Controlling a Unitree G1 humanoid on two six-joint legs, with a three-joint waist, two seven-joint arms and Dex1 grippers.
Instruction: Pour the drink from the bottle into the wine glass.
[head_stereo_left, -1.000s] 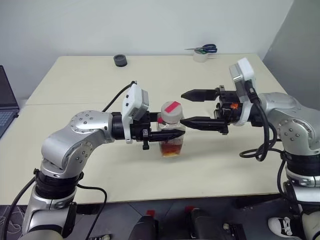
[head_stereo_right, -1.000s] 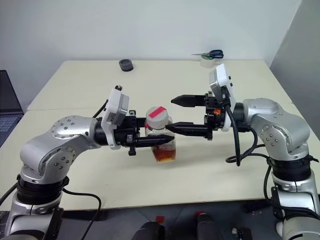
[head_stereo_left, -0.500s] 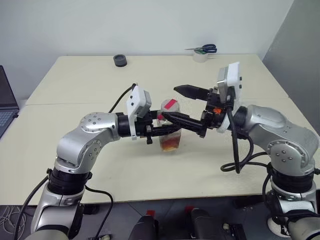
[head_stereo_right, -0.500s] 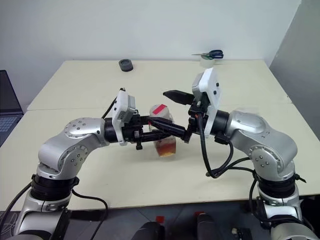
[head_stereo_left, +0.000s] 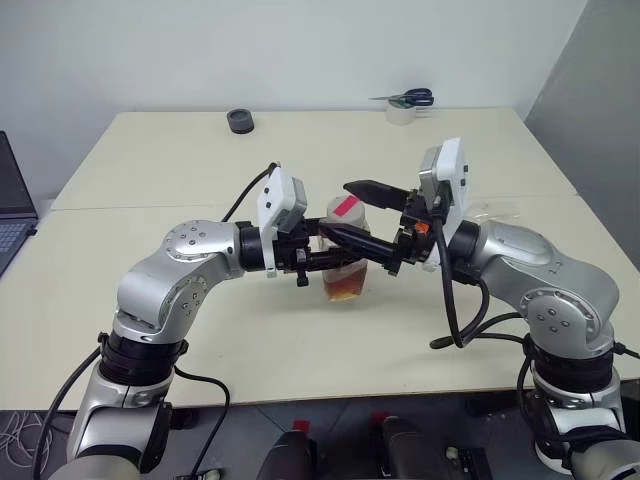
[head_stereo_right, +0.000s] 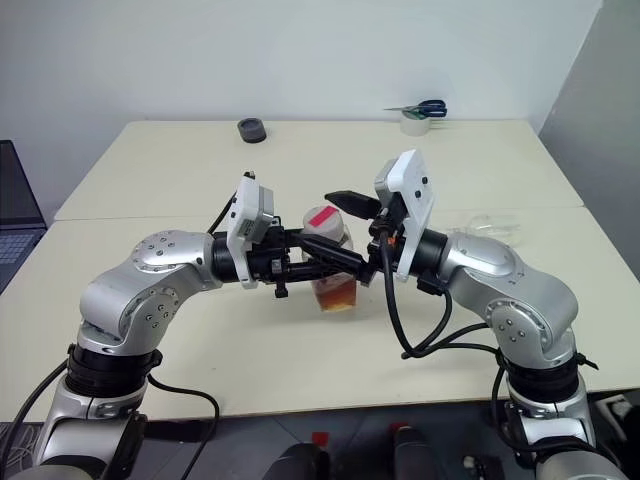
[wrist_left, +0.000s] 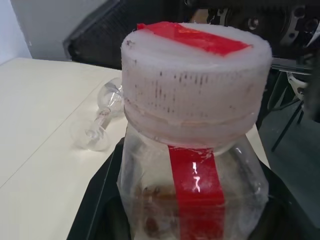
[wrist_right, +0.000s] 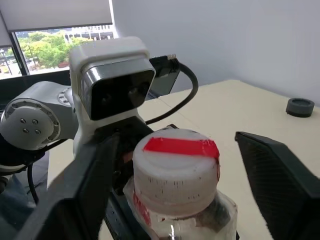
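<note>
The bottle (head_stereo_left: 345, 262) was found upright in the air above the table (head_stereo_left: 150, 160), a shallow layer of drink (head_stereo_left: 344, 288) at its base, its cap (wrist_right: 175, 170) in place. The body was clamped below the cap by the left gripper (head_stereo_left: 335, 258), jaws closed on it, evidently to steady it against twisting. The right gripper (head_stereo_left: 365, 212) was set around the cap, jaws part open, one finger (wrist_right: 280, 185) apart from it; no grip was judged made. The glass (head_stereo_right: 493, 224) was seen lying on its side, well right of the bottle, and would need righting before pouring.
</note>
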